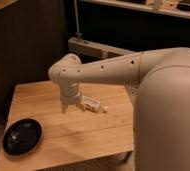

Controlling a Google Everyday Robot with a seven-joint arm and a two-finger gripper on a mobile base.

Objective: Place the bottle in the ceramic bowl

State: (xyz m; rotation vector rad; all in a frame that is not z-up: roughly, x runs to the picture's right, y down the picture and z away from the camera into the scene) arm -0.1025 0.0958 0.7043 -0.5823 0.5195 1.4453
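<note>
While the claw [71,106] hangs tip-down over the middle of the tabletop [88,142], the bottle [91,104] lies on its side just beside it, cap toward the right edge; whether the claw is wide or narrow I cannot tell; the ceramic bowl [22,136] sits well apart, near the front left corner; the arm [113,70] hides the rear right corner.

A light wooden desk [95,137] stands before a dark wall [23,45]; a grey ledge [95,48] with an upright pole [77,17] runs behind it. The gripper [68,107] hangs above the desk.
</note>
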